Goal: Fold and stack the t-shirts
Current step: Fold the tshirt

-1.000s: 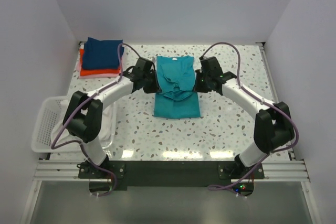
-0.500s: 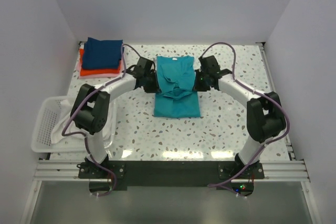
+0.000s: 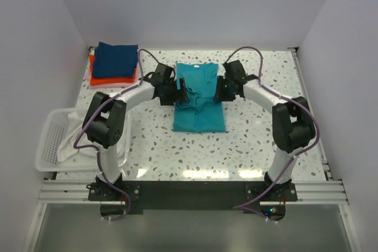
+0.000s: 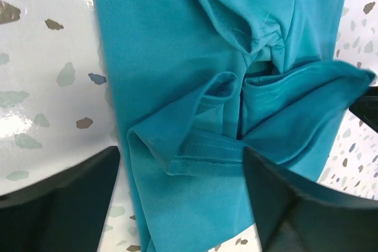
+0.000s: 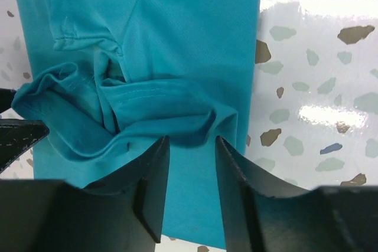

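Left end effector (image 4: 180,157) gapes wide and right end effector (image 5: 189,146) stands narrowly parted over the rumpled teal t-shirt (image 3: 199,113).

I got bright, even light from overhead. Glare streaked the glossy table (image 3: 195,172) along its near edge and flared in white patches in both wrist views. Shadows were soft. The left gripper (image 4: 180,154) showed dark, blurred fingers (image 4: 59,205) close up; the teal t-shirt (image 4: 165,57) weave looked sharp.

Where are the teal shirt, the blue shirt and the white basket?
Teal cloth t-shirt (image 3: 199,121): top view, flat lower half.
Navy blue folded cloth t-shirt (image 3: 116,60): top view, middle.
White slatted plastic basket (image 3: 48,137): top view, left wall.
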You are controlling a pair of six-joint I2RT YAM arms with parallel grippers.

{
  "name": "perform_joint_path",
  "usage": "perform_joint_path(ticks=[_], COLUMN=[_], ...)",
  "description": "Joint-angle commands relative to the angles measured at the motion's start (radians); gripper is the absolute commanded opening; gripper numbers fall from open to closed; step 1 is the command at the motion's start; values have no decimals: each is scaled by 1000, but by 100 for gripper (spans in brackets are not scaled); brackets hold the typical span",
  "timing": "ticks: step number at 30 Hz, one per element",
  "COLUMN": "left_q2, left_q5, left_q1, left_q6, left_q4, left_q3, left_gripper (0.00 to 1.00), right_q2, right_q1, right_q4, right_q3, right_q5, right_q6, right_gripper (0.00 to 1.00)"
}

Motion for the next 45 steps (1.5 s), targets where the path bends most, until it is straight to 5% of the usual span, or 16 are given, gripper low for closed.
perform_joint_path(ticks=[1,2,4,5,6,23,32,45], left_q2=[-39,-47,-76,-87,-117,-728,-998,-986], left_q5=[7,5,4,-1,-7,-78,-99,-72], left_q1=[11,11,11,11,11,8,8,8], left_q6=[5,3,3,3,3,-112,-143,-132], left_q4=[22,20,17,13,5,42,-9,20], left_q3=[41,43,44,41,38,-532,-730,-779], left_gripper=[94,100,100,100,100,100,100,100], right_q2=[-13,-22,-56,-70,-84,-361,-170,106], right_q1=[-4,-4,-6,-4,-4,100,210,212], right_q4=[-2,-10,-18,-25,-30,94,178,289], right_q3=[56,59,64,64,61,-244,-163,4], right_q5=[-24,-22,-19,-21,-24,-261,-248,-239], right_q6=[-12,-13,-19,-21,-24,-51,-79,-91], right_gripper=[42,44,68,91,99,99,99,99])
